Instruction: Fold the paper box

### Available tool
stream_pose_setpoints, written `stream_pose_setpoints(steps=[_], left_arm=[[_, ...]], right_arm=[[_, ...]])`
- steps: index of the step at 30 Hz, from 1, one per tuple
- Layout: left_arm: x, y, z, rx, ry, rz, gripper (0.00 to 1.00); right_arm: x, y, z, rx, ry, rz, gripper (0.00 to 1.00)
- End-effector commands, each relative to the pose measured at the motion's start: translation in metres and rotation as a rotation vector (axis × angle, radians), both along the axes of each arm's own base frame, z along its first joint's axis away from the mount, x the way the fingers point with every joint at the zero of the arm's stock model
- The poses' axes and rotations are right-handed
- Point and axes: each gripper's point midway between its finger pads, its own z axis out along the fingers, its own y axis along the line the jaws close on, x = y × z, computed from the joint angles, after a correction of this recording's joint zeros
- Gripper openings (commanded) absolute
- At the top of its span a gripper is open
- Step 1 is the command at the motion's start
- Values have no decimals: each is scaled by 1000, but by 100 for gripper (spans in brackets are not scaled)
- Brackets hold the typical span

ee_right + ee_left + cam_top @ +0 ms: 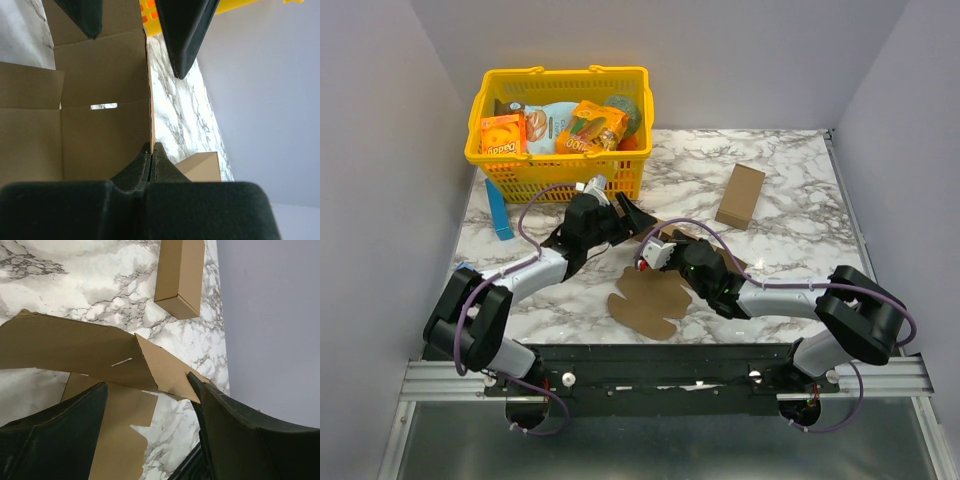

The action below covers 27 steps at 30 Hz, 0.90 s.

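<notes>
The paper box [650, 300] is a flat brown die-cut sheet with several flaps, lying mid-table with its far part lifted. My right gripper [672, 243] is shut on the edge of an upright panel, which shows clearly in the right wrist view [151, 149], with the panel [100, 135] to its left. My left gripper [635, 220] is open just beyond it. In the left wrist view [150, 390] its jaws straddle a raised flap [160, 370], and my right gripper's tip is on the flap's edge.
A longer brown carton [740, 195] lies at the right back and also shows in the left wrist view [180, 275]. A yellow basket [560, 175] of snack packs stands at the back left. A blue stick [500, 212] lies by the left wall.
</notes>
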Motion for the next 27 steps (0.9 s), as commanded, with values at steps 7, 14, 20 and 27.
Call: stream_pose_setpoints(steps=[7, 14, 20, 27], left_arm=[[3, -33, -3, -139, 68, -64, 48], [7, -34, 6, -177, 57, -46, 24], [9, -30, 5, -219, 75, 2, 2], [20, -13, 16, -242, 27, 127, 0]], right_arm=[[1, -1, 13, 31, -46, -5, 2], [3, -5, 18, 47, -69, -27, 11], [7, -13, 35, 126, -107, -97, 51], [-6, -38, 72, 465, 31, -260, 67]])
